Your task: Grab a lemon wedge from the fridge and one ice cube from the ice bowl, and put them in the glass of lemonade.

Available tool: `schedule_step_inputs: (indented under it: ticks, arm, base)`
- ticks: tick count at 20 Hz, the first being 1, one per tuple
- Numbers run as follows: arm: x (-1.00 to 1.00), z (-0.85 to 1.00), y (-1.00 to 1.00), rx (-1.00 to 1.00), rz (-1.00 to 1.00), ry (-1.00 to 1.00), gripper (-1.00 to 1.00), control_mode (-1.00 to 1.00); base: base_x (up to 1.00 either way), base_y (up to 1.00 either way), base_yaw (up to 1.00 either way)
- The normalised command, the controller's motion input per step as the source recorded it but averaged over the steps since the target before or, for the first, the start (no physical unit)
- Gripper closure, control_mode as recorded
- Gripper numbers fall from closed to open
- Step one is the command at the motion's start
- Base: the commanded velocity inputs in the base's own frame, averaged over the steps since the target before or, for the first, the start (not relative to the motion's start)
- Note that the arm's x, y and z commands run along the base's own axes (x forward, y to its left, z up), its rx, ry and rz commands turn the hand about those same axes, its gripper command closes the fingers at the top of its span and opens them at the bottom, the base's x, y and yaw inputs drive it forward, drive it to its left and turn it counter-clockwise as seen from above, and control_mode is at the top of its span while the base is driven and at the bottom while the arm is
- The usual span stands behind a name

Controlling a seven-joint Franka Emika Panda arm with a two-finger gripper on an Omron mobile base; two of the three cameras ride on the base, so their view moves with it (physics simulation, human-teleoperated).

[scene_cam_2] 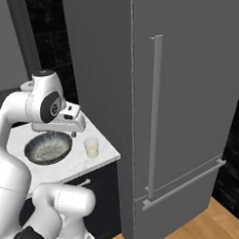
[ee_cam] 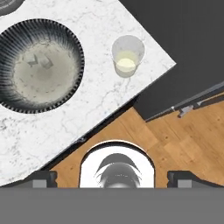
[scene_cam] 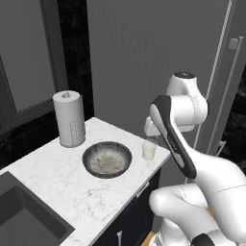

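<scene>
The fridge [scene_cam_2: 188, 89] stands closed beside the counter, so the lemon wedge is hidden. On the marble counter [scene_cam: 57, 178] sits the ice bowl [scene_cam: 106, 159], and faint ice cubes [ee_cam: 38, 61] lie in the ice bowl [ee_cam: 37, 65]. The glass of lemonade [scene_cam: 149, 150] stands right of the bowl near the counter's corner, upright, with pale yellow liquid [ee_cam: 126, 64]. My gripper [ee_cam: 113, 178] hangs open and empty above the counter's front edge, looking down on the bowl and the glass [scene_cam_2: 91, 147]. Its fingertips [ee_cam: 41, 179] stand wide apart.
A white paper-towel roll [scene_cam: 69, 120] stands behind the bowl. A dark sink [scene_cam: 24, 216] lies at the counter's left end. The fridge has a long vertical handle [scene_cam_2: 155, 115] and a lower drawer bar [scene_cam_2: 185, 185]. Wood floor [ee_cam: 175, 140] lies below.
</scene>
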Motion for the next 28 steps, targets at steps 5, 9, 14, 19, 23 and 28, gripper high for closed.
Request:
schedule_step_inputs:
  ticks: [5, 9, 14, 19, 23, 28]
  arm:
    - [0.14, -0.49, 1.0, -0.01, 0.0, -0.01, -1.0, -1.0]
    - [0.37, -0.49, 1.0, 0.0, 0.0, 0.0, -1.0, -1.0]
    - [0.42, -0.47, 0.97, 0.03, 0.0, 0.0, -1.0, -1.0]
    - [0.41, -0.44, 0.6, 0.06, 0.0, 0.03, -1.0, -1.0]
    - [0.01, -0.15, -0.44, -0.03, 0.07, 0.05, -1.0, -1.0]
    - [-0.02, -0.1, -0.33, -0.17, 0.28, 0.0, -1.0, -1.0]
  base:
    - [0.0, 0.0, 0.0]
    - [0.0, 0.0, 0.0]
    - [0.0, 0.0, 0.0]
    - [0.0, 0.0, 0.0]
    - [0.0, 0.0, 0.0]
    - [0.0, 0.0, 0.0]
